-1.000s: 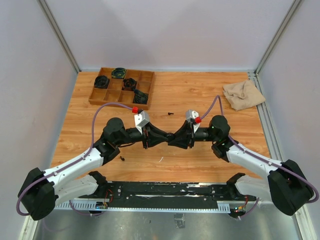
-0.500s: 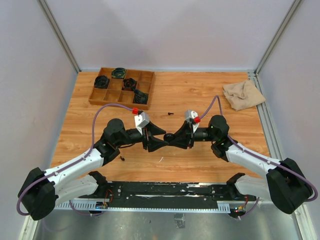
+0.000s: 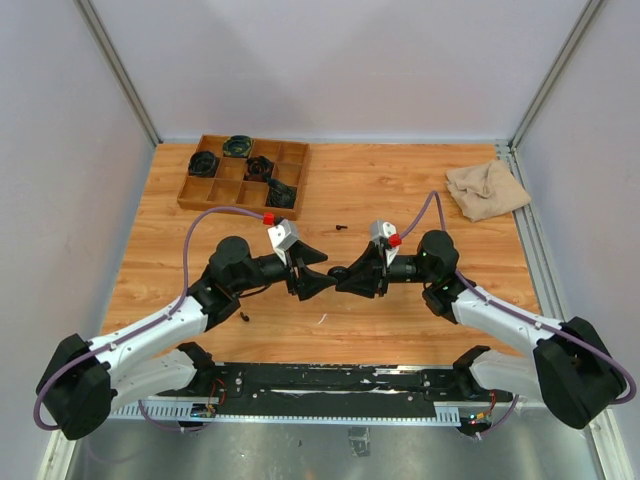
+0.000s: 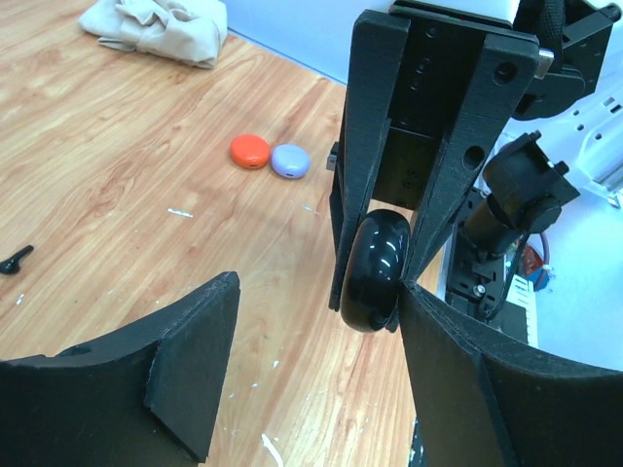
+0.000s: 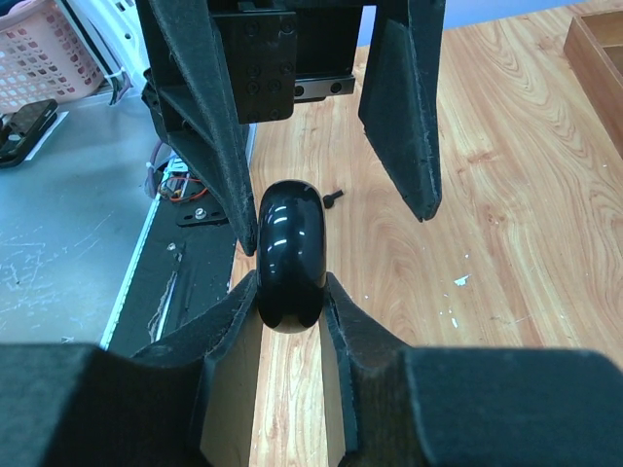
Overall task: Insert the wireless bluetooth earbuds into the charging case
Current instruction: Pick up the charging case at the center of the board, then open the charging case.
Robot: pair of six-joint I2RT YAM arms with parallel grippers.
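Observation:
A glossy black round charging case (image 5: 288,255) hangs edge-on above the table, and my right gripper (image 5: 290,292) is shut on it. From the top view the case (image 3: 339,272) sits between the two grippers at mid-table. My left gripper (image 4: 311,370) is open. One of its fingers (image 4: 467,370) stands right beside the case (image 4: 375,270), while the other is well apart. Two tiny black earbuds lie loose on the wood, one (image 3: 341,227) behind the grippers and one (image 3: 245,317) by the left arm. The case looks closed.
A wooden compartment tray (image 3: 240,207) with dark round items stands at the back left. A beige cloth (image 3: 486,190) lies at the back right. An orange-red rounded piece (image 4: 250,151) and a lavender one (image 4: 290,161) rest under the right arm.
My left gripper has opened and let go of the black case, drawing back slightly to the left. The right gripper keeps the case and has barely moved.

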